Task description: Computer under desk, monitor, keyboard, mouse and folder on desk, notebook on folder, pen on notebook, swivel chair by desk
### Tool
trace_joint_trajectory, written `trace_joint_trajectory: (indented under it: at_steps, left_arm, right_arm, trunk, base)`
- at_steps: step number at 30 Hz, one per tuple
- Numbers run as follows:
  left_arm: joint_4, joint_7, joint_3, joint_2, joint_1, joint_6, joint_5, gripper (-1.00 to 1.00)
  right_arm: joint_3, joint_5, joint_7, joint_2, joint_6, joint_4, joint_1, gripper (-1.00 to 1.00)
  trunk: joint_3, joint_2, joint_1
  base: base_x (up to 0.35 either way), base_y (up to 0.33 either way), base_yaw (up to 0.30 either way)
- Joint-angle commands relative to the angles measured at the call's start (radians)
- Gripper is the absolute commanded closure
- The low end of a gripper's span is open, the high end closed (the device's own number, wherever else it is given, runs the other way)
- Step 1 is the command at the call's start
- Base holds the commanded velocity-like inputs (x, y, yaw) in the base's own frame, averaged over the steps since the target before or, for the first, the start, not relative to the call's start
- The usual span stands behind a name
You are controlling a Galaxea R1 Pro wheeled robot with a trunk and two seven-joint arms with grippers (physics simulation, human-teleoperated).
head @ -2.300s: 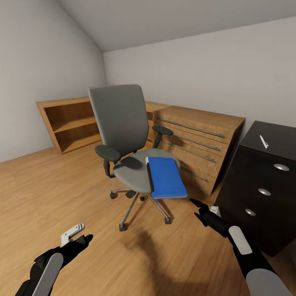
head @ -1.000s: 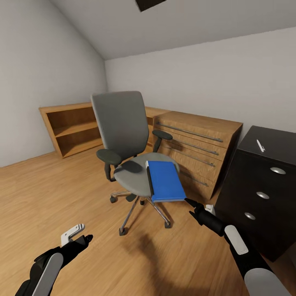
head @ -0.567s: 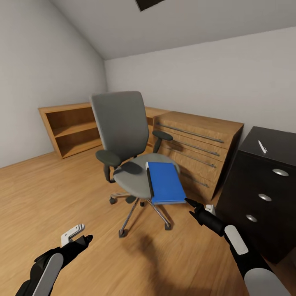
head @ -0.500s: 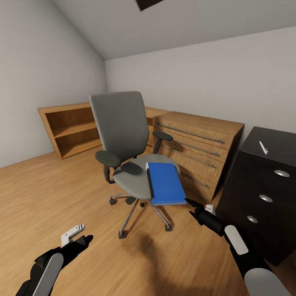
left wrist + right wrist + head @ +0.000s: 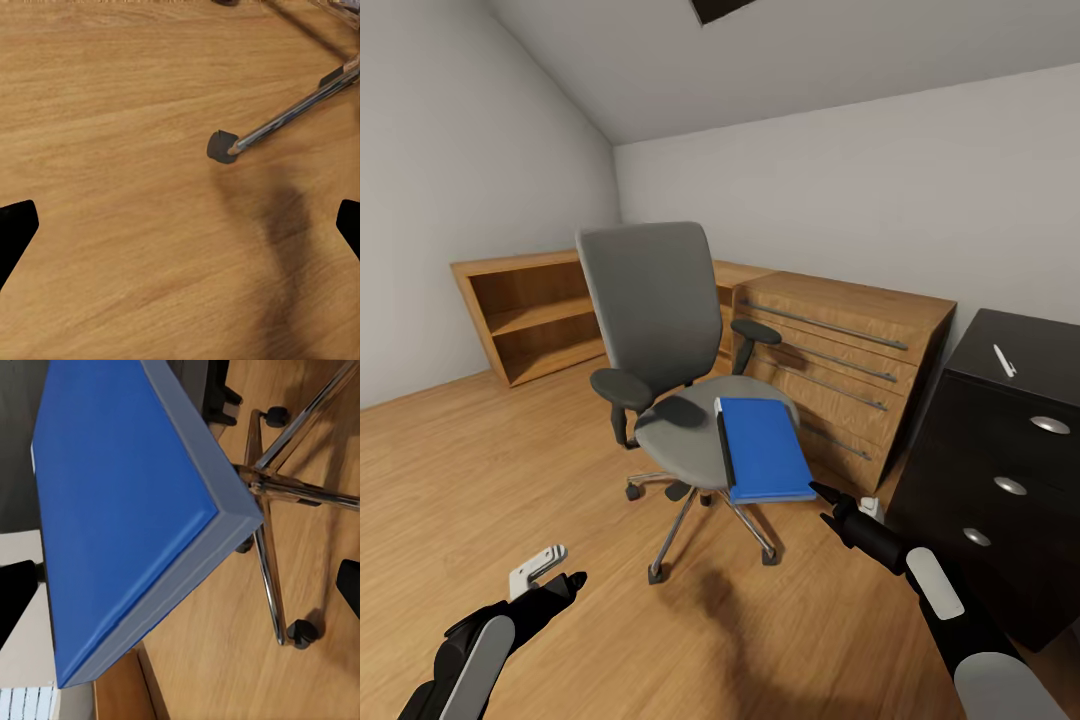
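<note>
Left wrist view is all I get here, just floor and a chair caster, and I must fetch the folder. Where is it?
Observer: The folder lies flat on the swivel chair seat, its near end overhanging the seat's front edge.
Operator: Which arm is closer?
Observer: The right pincer, open, points at the folder's near corner, just short of it.
Operator: And the pen?
Observer: The pen lies on top of the dark drawer unit, at the robot's right.
</note>
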Motion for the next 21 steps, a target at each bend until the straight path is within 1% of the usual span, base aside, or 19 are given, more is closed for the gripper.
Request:
trace_joint_trajectory:
  at_steps: [1, 6, 17, 21]
  left_arm:
    - [-0.001, 0.009, 0.0, 0.0, -0.001, 0.002, 0.01, -1.0]
    - [0.0, 0.009, 0.0, 0.0, -0.001, 0.003, 0.011, -1.0]
    - [0.006, 0.009, 0.0, 0.0, -0.001, 0.004, 0.011, -1.0]
    - [0.007, 0.008, -0.001, 0.0, -0.001, 0.002, 0.011, -1.0]
  right_arm:
    - [-0.003, -0.003, 0.001, 0.0, 0.008, 0.0, -0.001, -1.0]
    - [-0.003, -0.003, 0.001, 0.0, 0.008, 0.0, -0.001, -1.0]
    - [-0.003, -0.003, 0.001, 0.0, 0.008, 0.0, -0.001, -1.0]
    - [-0.003, -0.003, 0.001, 0.0, 0.008, 0.0, -0.001, -1.0]
  trunk:
    - [-0.001, 0.0, 0.0]
    - [-0.001, 0.0, 0.0]
    - [-0.001, 0.0, 0.0]
    - [-0.001, 0.0, 0.0]
  base:
    - [0.182, 0.03, 0.0]
    - [0.141, 0.018, 0.0]
    - [0.029, 0.003, 0.0]
    - [0.144, 0.043, 0.0]
